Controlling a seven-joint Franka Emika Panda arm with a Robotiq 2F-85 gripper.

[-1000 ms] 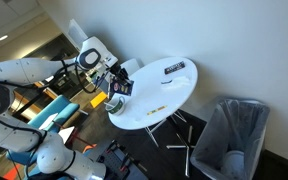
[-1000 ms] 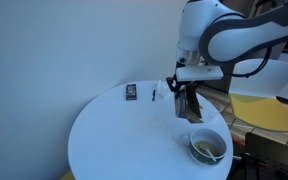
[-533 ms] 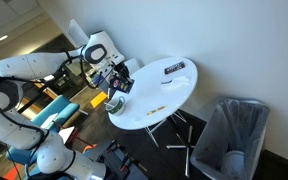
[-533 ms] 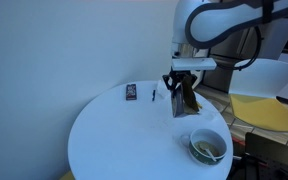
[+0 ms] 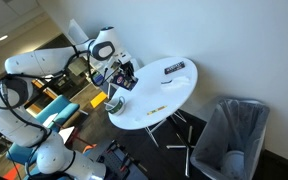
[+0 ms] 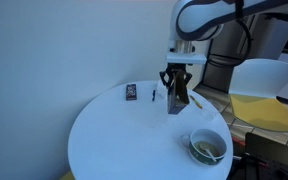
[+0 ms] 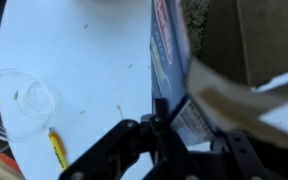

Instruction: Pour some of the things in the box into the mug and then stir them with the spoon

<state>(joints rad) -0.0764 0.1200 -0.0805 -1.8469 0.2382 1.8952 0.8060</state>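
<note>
Dark card with pale print on its face, the box (image 6: 178, 95) hung over the white round table (image 6: 114, 140), and the wrist view showed its brown flap folded open. The gripper (image 6: 176, 81) was clamped on the carton's upper part, one finger pressed to either side. Since a second earlier, both had drawn back from the mug (image 6: 207, 147), which stood near the table's edge with pale bits inside
</note>
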